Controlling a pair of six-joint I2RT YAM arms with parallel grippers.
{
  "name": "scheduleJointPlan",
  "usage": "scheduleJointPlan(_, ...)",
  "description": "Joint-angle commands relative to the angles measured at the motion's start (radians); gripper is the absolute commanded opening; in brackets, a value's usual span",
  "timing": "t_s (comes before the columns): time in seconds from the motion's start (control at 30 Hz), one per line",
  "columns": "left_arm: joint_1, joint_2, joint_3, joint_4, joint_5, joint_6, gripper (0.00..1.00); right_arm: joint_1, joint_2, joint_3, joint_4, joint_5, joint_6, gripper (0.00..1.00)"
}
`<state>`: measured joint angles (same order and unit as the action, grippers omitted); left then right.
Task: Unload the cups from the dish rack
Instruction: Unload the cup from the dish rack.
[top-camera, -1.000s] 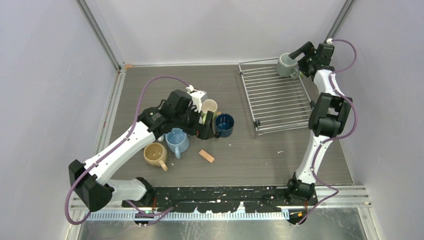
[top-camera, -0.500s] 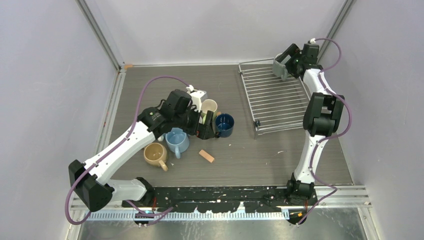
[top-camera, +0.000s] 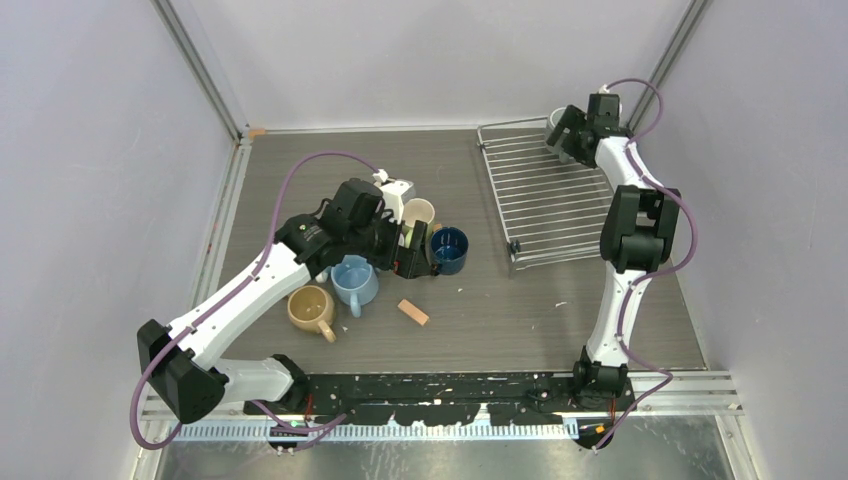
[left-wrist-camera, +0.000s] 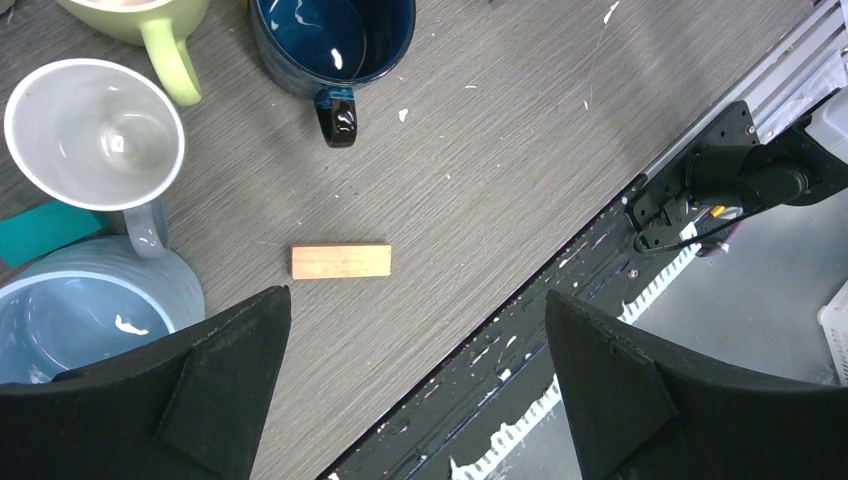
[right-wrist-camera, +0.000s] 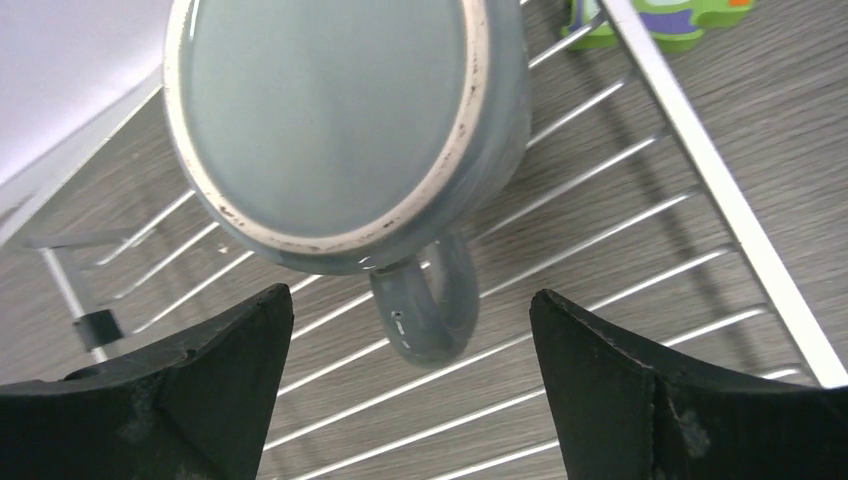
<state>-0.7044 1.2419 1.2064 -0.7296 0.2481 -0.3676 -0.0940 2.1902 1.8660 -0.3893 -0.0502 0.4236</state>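
The silver wire dish rack (top-camera: 548, 205) lies at the back right of the table. One grey-green cup (right-wrist-camera: 340, 120) stands in its far right corner, handle (right-wrist-camera: 430, 300) pointing at my right gripper (right-wrist-camera: 410, 385). That gripper is open, its fingertips either side of the handle and just short of it, touching nothing. From above, the right gripper (top-camera: 570, 135) covers most of this cup (top-camera: 554, 123). Left of the rack stand the navy cup (top-camera: 449, 250), light blue cup (top-camera: 355, 283), tan cup (top-camera: 312, 308) and lime cup (left-wrist-camera: 140, 15). My left gripper (left-wrist-camera: 415, 385) hangs open and empty above them.
A wooden block (left-wrist-camera: 341, 261) lies on the table beside the cups, with a teal block (left-wrist-camera: 40, 230) by the grey-white cup (left-wrist-camera: 95, 135). A green and purple block (right-wrist-camera: 665, 20) sits just outside the rack's edge. The booth walls stand close behind the rack.
My right gripper has swung left and down over the rack's far corner, and now faces the grey-green cup's handle. The left arm has not moved.
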Motion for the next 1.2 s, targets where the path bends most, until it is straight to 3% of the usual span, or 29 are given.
scheduleJointPlan(0.0, 0.006, -0.011, 0.023, 0.042, 0.019, -0.010, 1.00, 0.018, -0.031, 0.031, -0.003, 0.111, -0.123, 0.89)
scheduleJointPlan(0.67, 0.011, 0.001, 0.024, 0.032, -0.012, -0.002, 1.00, 0.061, 0.042, 0.054, 0.025, 0.191, -0.262, 0.49)
scheduleJointPlan(0.97, 0.016, 0.005, 0.019, 0.034, -0.010, -0.002, 1.00, 0.065, 0.061, 0.070, 0.044, 0.228, -0.273, 0.47)
scheduleJointPlan(1.17, 0.020, 0.008, 0.019, 0.034, -0.008, -0.004, 1.00, 0.077, 0.065, 0.069, 0.053, 0.240, -0.279, 0.34)
